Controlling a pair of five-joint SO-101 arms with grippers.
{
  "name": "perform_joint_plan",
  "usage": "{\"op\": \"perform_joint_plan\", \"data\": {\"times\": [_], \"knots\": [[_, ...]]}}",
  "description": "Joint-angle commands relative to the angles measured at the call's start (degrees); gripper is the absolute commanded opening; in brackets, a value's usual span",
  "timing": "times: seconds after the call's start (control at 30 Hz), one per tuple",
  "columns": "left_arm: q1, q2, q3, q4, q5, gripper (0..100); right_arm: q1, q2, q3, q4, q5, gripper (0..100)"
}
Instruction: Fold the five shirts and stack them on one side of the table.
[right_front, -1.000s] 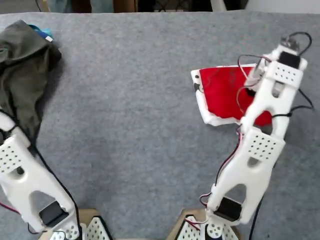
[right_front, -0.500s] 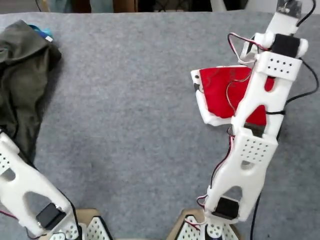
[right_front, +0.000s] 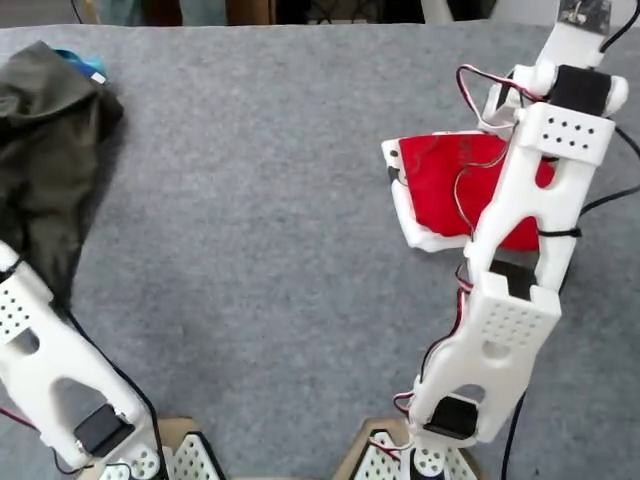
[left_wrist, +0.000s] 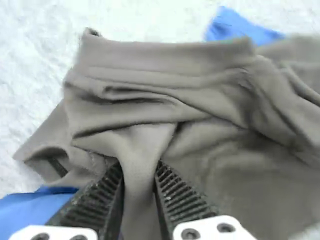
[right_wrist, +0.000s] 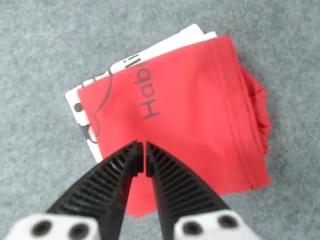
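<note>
the folded red shirt (right_front: 450, 190) lies on the grey counter (right_front: 260, 200), sitting on top of a folded white shirt (right_front: 405, 215) whose edge sticks out from under it on the side facing the middle of the counter. in the right wrist view the red shirt (right_wrist: 185, 125) shows dark print and a bunched edge on one side, and the white shirt (right_wrist: 95, 85) peeks out past its corner. the right arm (right_front: 520, 250) stretches across the red shirt, covering part of it. the right pincer (right_wrist: 141, 150) is over the red shirt with its ribbed fingers (right_wrist: 112, 175) pressed together and nothing between them; whether it touches the cloth i cannot tell.

well apart from the red shirt, across the counter on the left arm's side, an olive shirt (right_front: 50, 150) lies crumpled in a loose heap. a blue shirt (right_front: 85, 65) shows just under its far edge. the left arm (right_front: 50, 370) stands on that same side, well apart from the red shirt. the left pincer (left_wrist: 137, 185) is pinching a fold of the olive shirt (left_wrist: 190, 100), and blue cloth (left_wrist: 235, 30) shows beyond the heap.
</note>
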Motion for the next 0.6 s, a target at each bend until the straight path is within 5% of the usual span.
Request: {"op": "perform_joint_plan", "data": {"times": [0.0, 0.33, 0.57], "knots": [[3.56, -9.41, -3.56, 6.24, -0.53, 3, -1.76, -4.09, -0.13, 0.35, -0.44, 1.6], [13.49, -27.87, -0.13, 8.53, -0.35, 3, -4.13, -8.75, 4.26, 0.35, 2.55, 1.5], [30.11, -45.63, 32.92, 8.53, -0.35, 3, -8.79, -11.47, 7.08, 0.35, 7.3, 1.8]]}}
